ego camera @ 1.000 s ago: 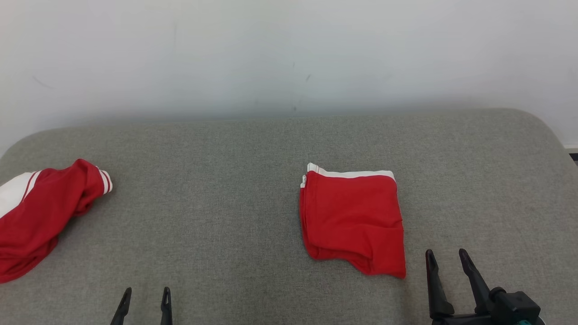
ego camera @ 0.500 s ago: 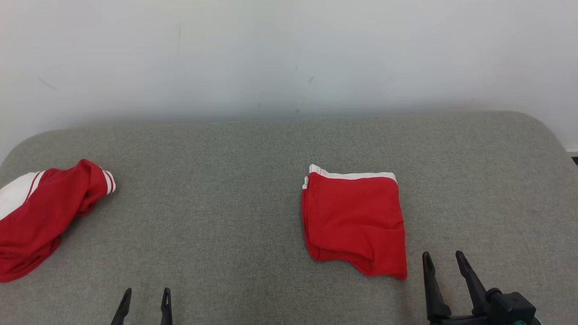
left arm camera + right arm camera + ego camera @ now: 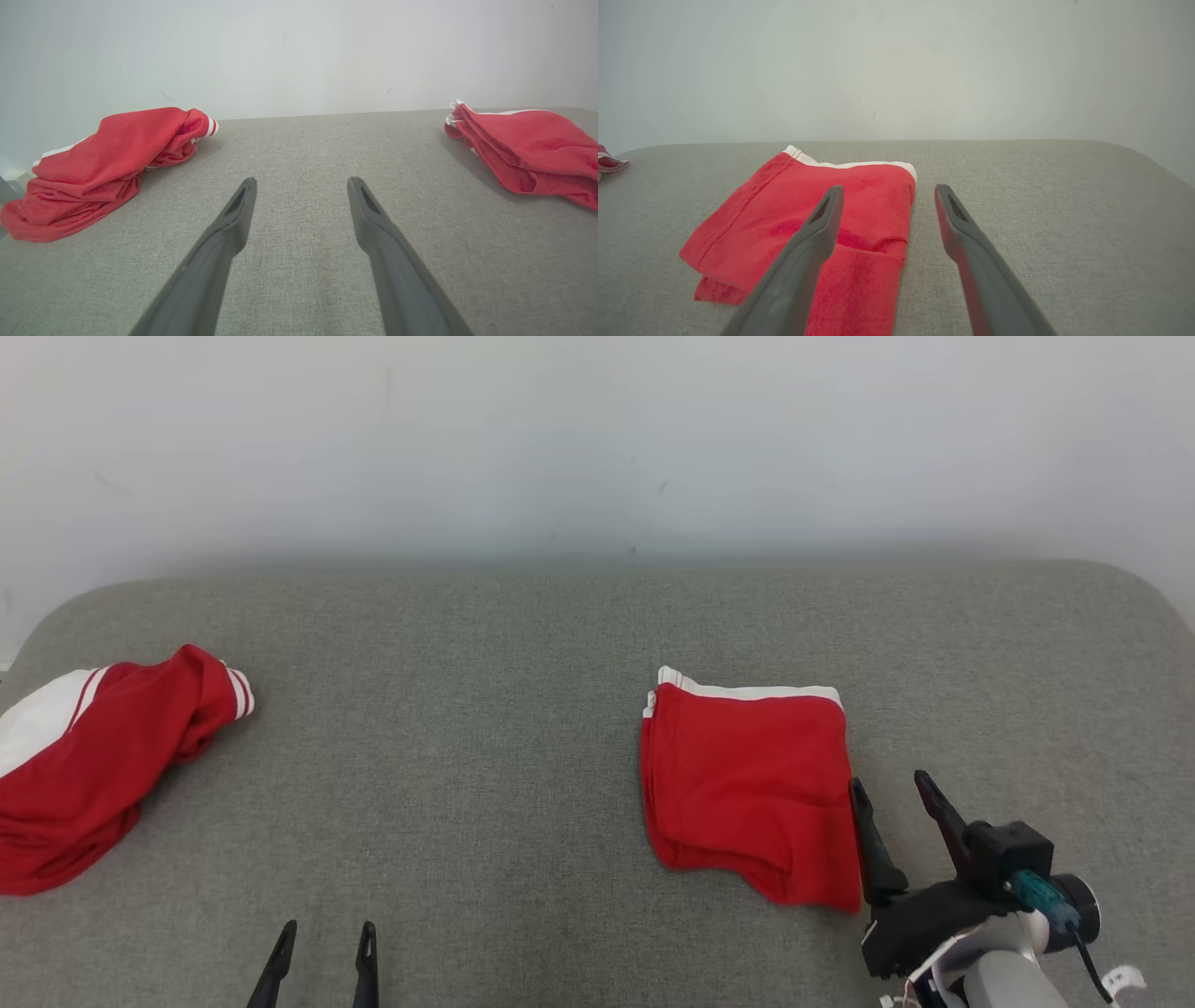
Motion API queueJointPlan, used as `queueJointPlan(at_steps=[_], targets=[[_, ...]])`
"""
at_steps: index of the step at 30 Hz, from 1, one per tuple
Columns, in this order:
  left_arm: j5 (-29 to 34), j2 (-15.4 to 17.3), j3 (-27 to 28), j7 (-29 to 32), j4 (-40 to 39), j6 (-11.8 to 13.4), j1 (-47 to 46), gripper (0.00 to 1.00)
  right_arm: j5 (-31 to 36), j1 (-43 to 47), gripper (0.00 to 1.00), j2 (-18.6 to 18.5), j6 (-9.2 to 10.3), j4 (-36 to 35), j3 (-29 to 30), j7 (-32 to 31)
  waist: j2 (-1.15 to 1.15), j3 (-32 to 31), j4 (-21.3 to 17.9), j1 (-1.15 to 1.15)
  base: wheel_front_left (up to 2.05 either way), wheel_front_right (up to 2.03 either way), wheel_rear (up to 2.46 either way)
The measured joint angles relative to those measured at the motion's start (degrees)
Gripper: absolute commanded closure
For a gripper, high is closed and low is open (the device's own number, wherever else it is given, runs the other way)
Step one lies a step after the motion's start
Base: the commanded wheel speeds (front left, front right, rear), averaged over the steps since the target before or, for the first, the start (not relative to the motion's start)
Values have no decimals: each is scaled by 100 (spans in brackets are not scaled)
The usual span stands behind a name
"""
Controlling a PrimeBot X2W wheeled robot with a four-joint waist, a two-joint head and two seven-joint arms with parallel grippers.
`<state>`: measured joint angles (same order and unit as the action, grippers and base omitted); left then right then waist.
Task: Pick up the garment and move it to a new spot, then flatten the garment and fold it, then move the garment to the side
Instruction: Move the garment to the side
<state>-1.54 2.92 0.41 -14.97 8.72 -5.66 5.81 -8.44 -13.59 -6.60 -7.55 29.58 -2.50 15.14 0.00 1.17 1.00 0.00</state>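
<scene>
The folded red garment (image 3: pixel 752 789) is lying flat on the grey padded surface (image 3: pixel 485 644), right of centre, with its white band facing the far wall (image 3: pixel 597 448). The right gripper (image 3: pixel 888 782) is reaching in at the garment's near right edge, fingers spread wide and holding nothing; one finger (image 3: pixel 817 233) is crossing over the cloth, the other over bare padding. The left gripper (image 3: pixel 329 929) is waiting near the front edge, likewise spread and empty. A crumpled red garment (image 3: pixel 93 756) is lying well off to the left.
</scene>
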Motion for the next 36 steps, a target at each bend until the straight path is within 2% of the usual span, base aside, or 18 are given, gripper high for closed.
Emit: queueJointPlan(at_steps=[8, 13, 17, 21, 22, 24, 25, 30, 36], targets=[[-51, -1, -141, 0, 42, -25, -111, 0, -111, -1177, 0, -245, 0, 1739, -135, -23, 0, 173, 236, 0, 0, 0, 0], [-53, -1, -181, 0, 54, -38, -228, 0, -331, -1781, 0, -272, 0, 2679, -215, -176, 0, 330, 364, 0, 0, 0, 0], [-53, -1, -188, 0, 69, -41, -322, 0, -580, -2112, 0, -248, 0, 3295, -308, -464, 0, 440, 458, 0, 0, 0, 0], [-53, -1, -185, 0, 65, -44, -371, 0, -794, -2292, 0, -212, 0, 3626, -447, -519, 0, 511, 537, 0, 0, 0, 0], [-53, -1, -179, 0, 63, -45, -371, 0, -898, -2314, 17, -187, 0, 3690, -470, -566, 0, 525, 549, 0, 0, 0, 0], [-53, 0, -167, 0, 57, -45, -371, 0, -1017, -2361, 91, -172, 0, 3773, -560, -614, 0, 547, 558, 0, 0, 0, 0], [-53, -1, -164, 0, 52, -43, -371, 0, -1053, -2400, 100, -186, 0, 3804, -606, -638, 0, 558, 557, 0, 0, 0, 0], [-73, 0, -167, 0, 35, -26, -384, 0, -1257, -2506, 100, -333, -2, 3839, -854, -598, 0, 630, 521, 0, 0, 0, 0], [-125, -2, -178, 0, -25, 11, -522, 0, -1223, -2810, 100, -847, -1, 3824, -1239, -456, 0, 774, 445, 0, 0, 0, 0]])
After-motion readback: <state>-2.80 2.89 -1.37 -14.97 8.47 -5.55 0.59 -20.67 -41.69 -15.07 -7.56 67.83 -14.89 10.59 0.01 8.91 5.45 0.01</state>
